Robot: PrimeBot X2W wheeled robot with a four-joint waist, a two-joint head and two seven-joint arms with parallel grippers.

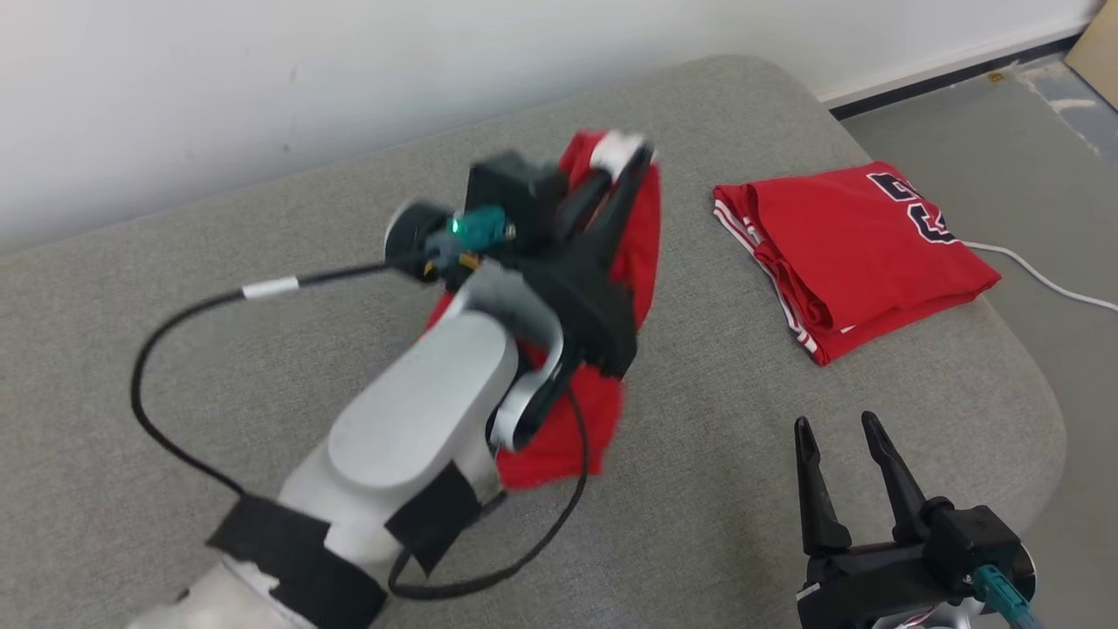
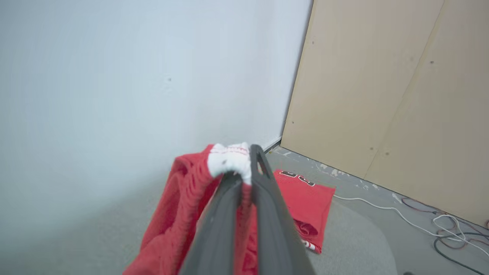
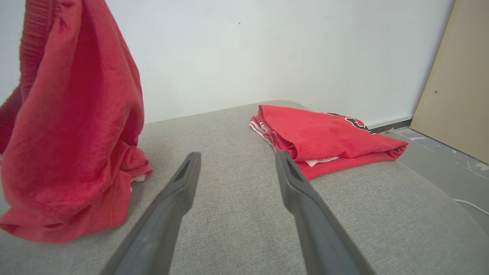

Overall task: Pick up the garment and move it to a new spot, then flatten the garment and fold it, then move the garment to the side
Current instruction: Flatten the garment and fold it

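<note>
A: Where is the garment (image 1: 642, 227)?
B: It hangs straight down from the left claw (image 1: 631, 157), which is closed on its white edge. The bottom end rests on the cushion (image 1: 742, 454) under this claw.
A: And the right claw (image 1: 834, 425)?
B: Wide open, empty, well apart to the side. The left is nearer.
A: Any writing?
B: Only dark characters on the folded jersey (image 1: 856, 253). I cannot read them.

A bare, makeshift test room rather than a home: plain white wall (image 2: 114, 76); paint-flecked grey floor (image 2: 355, 181) strewn with loose cables (image 2: 382, 208); beige board panels (image 2: 382, 84) in the corner; a grey fabric-covered pad (image 1: 262, 393) as work surface.
</note>
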